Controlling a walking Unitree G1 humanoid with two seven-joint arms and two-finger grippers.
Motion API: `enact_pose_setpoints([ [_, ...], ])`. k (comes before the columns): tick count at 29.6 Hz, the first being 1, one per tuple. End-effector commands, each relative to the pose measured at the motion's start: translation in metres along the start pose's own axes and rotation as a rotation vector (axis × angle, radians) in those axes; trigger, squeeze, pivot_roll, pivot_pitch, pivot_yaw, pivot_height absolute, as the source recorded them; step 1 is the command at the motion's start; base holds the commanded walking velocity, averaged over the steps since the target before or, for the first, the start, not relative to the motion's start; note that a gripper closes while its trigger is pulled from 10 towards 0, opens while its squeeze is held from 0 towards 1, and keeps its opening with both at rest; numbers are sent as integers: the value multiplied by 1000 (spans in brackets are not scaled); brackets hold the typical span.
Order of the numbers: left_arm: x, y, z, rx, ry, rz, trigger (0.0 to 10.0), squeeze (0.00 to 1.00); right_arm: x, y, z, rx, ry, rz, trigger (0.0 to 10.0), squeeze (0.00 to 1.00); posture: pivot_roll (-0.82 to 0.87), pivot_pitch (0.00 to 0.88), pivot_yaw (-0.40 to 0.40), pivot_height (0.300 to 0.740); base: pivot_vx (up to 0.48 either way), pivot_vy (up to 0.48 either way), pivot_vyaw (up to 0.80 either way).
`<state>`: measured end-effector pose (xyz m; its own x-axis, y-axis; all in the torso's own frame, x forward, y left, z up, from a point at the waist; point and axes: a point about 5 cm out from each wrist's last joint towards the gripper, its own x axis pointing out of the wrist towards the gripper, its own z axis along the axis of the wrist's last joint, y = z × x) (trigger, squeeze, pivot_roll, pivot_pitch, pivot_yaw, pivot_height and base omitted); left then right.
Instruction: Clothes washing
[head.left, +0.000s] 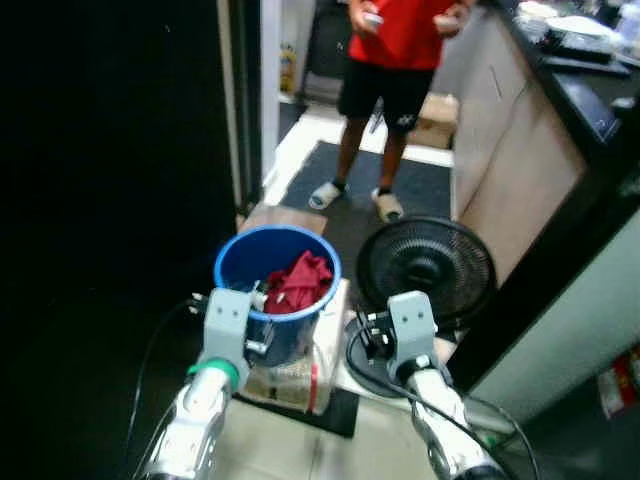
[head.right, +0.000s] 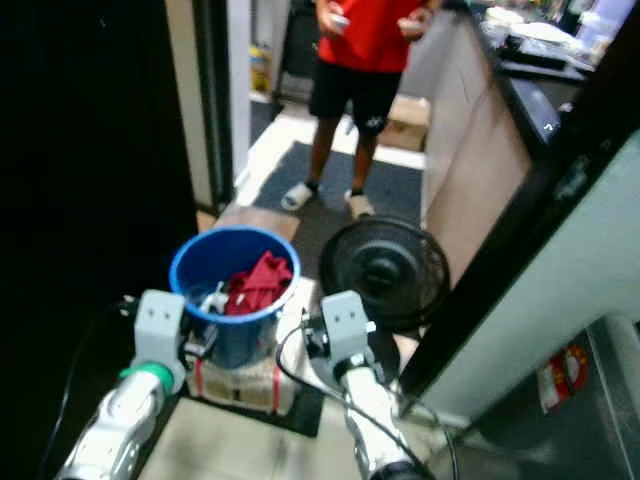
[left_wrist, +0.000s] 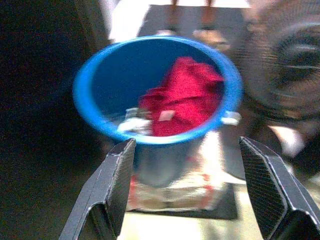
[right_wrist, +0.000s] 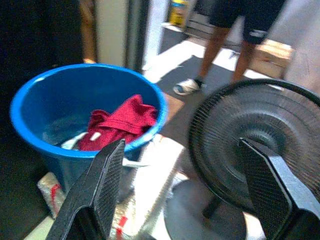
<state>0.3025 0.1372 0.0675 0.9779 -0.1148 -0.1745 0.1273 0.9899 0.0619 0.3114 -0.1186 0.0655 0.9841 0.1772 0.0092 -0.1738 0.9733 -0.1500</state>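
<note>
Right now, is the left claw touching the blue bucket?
Apart. In the left wrist view, the left claw is open, short of the blue bucket.

The blue bucket (left_wrist: 90, 95) ahead of the left gripper (left_wrist: 190, 190) looks blurry, and its bottom shows between those fingers.

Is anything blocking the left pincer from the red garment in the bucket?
Nothing visible. The left pincer is open before the blue bucket, and the red garment lies uncovered inside, above the near rim.
</note>
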Motion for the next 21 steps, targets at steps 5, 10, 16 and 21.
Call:
enact_pose_setpoints([
  [5, 0, -2, -3, 8, 9, -2, 10000, 0, -4, -2, -6, 5, 21, -10, 10000, 0, 63, 0, -3, 740, 0, 0, 0],
  [10, 0, -2, -3, 7, 10, -1, 10000, 0, -4, -2, -7, 5, 21, -9, 10000, 0, 63, 0, -3, 740, 0, 0, 0],
  [16, 0, -2, -4, 8, 12, 0, 10000, 0, -4, -2, -7, 1, 23, -6, 10000, 0, 63, 0, -4, 740, 0, 0, 0],
  [21, 0, -2, -4, 10, 14, 1, 10000, 0, -4, -1, -7, 0, 23, -2, 10000, 0, 65, 0, -3, 740, 0, 0, 0],
])
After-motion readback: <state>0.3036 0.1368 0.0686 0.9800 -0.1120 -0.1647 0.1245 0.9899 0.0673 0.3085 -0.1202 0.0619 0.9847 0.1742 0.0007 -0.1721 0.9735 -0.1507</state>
